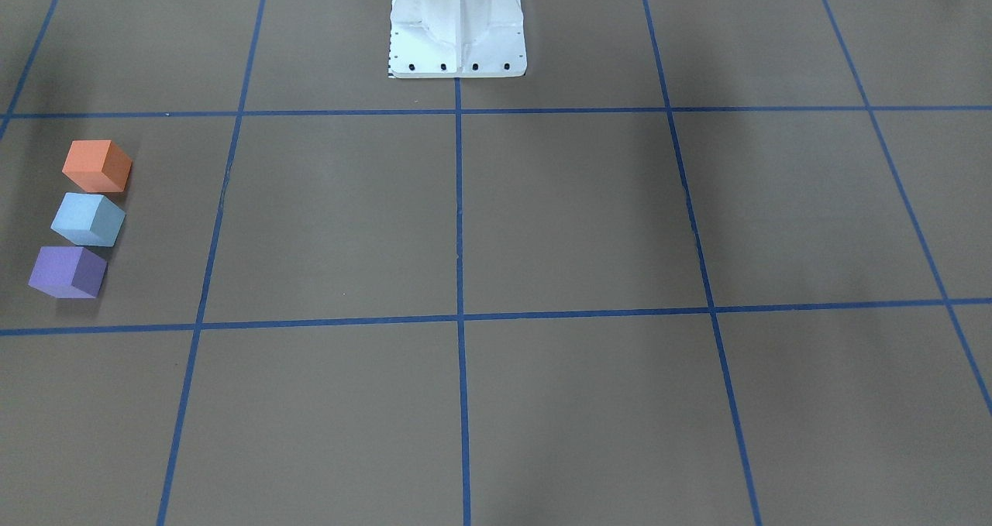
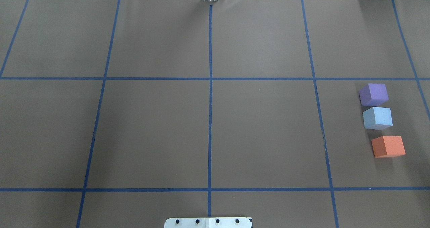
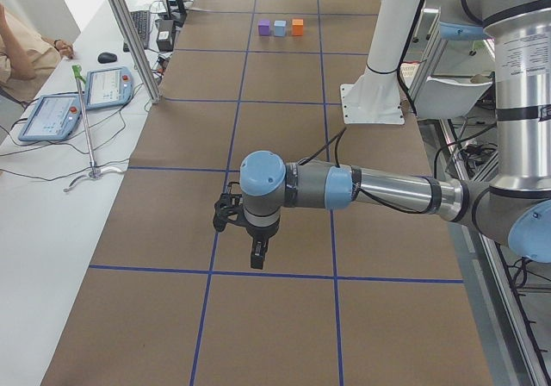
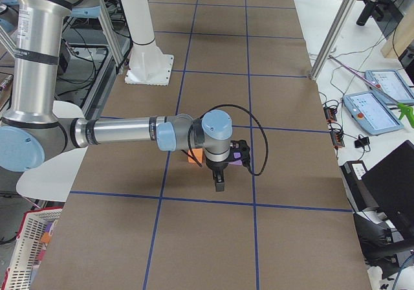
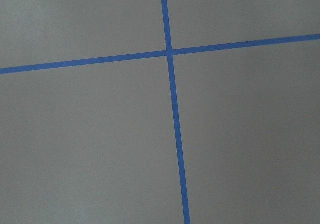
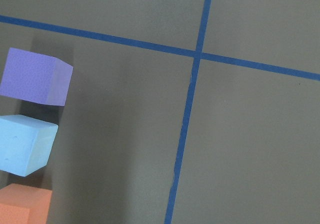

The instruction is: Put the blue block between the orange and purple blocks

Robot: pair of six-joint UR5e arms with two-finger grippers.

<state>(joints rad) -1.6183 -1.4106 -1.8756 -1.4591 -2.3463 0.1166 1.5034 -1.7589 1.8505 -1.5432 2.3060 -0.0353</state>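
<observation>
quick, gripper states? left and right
Left gripper: cannot tell, it shows only in a side view.
Right gripper: cannot tell, it shows only in a side view.

Blocks: 3 in all. 1 orange block (image 2: 388, 146), 1 blue block (image 2: 378, 118), 1 purple block (image 2: 373, 94).
Arms: 2, the left arm (image 3: 379, 188) and the right arm (image 4: 123, 133).
White mounting base (image 1: 457, 26): 1.
Table (image 2: 151, 130): 1. Blue tape lines (image 2: 210, 120) in the overhead view: 2 lengthwise, 5 crosswise.
Side bench: 2 pendants, the near pendant (image 3: 50, 116) and the far pendant (image 3: 105, 87), plus 1 mouse (image 3: 107, 57).
Operator (image 3: 26, 46): 1, only partly in view.
</observation>
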